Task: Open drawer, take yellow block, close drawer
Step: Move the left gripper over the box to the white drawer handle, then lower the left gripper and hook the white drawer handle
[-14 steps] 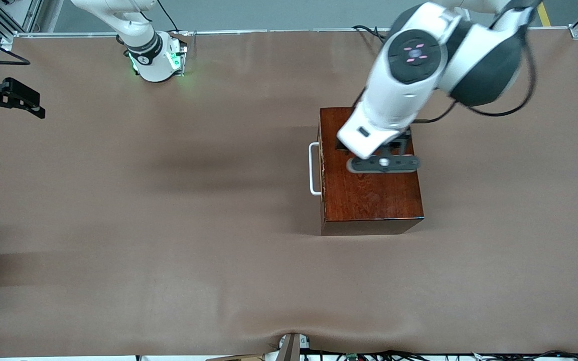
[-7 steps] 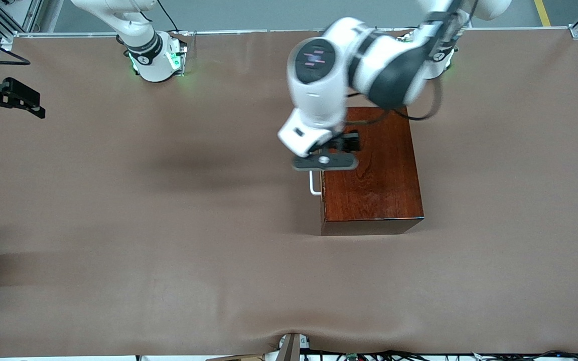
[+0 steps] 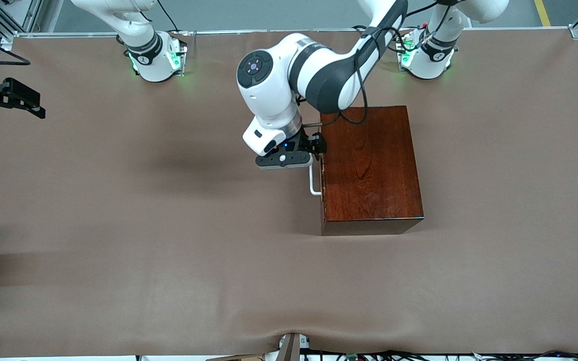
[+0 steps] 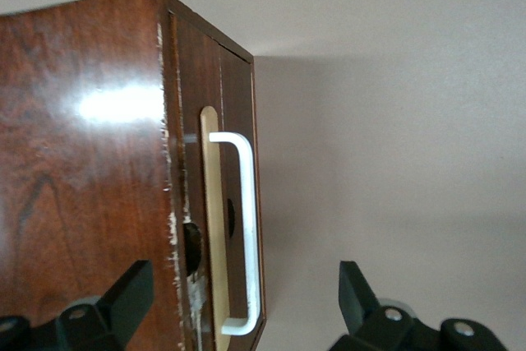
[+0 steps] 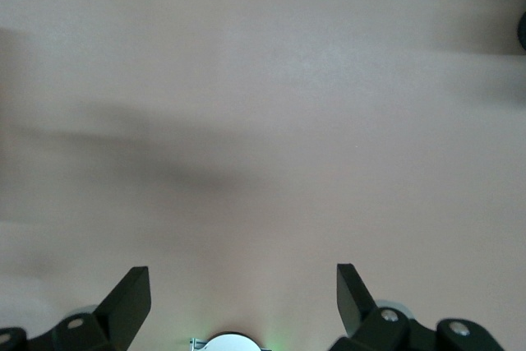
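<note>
Drawer (image 4: 212,228) sits fully shut in the glossy dark reddish-brown wooden box (image 3: 369,168); its white U-shaped bar handle (image 3: 313,179) faces the right arm's end of the tabletop (image 3: 168,225); opening it is the step in hand. Left gripper (image 3: 303,153) is over the handle's upper end, just beside the box front; in the left wrist view its jaws are spread wide, one finger (image 4: 123,297) over the box top and the other (image 4: 357,297) over the bare tabletop, so the bar (image 4: 246,228) lies about midway between them. To do this step well, I judge that the gripper should come lower and stay centred on the bar; then it should close around the bar only, and pull straight away from the box front, because a slanted pull can jam the tray or drag the box. Small bright-yellow cube is not visible; probably it is inside the drawer. Right gripper (image 3: 10,98) waits over the tabletop's edge at the right arm's end; its jaws are spread and hold nothing.
</note>
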You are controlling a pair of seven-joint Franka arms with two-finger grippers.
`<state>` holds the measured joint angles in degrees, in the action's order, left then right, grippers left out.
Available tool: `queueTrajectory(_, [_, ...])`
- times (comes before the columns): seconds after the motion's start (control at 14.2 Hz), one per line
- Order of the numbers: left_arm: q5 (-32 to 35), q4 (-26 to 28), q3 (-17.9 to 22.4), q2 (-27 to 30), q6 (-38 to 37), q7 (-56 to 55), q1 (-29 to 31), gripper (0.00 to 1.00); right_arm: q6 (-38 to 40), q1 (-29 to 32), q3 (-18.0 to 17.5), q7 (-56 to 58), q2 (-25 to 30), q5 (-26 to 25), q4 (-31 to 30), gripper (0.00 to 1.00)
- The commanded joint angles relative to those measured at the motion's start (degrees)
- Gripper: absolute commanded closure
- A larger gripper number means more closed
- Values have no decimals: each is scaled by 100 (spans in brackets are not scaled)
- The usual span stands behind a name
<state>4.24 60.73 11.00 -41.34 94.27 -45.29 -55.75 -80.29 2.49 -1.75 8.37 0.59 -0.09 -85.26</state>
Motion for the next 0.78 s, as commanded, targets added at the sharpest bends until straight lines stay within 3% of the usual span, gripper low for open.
queueTrajectory(0.0, [95, -228, 157, -321, 13, -207, -190, 0, 31, 85, -53, -37, -85, 27, 88, 0])
queueTrajectory(0.42, [112, -219, 569, -716, 48, -225, -533, 0, 31, 94, -62, -37, -94, 36, 88, 0])
queueTrajectory(0.71, [112, -202, 631, -858, 48, -225, -604, 0, 39, 85, -62, -37, -94, 36, 88, 0])
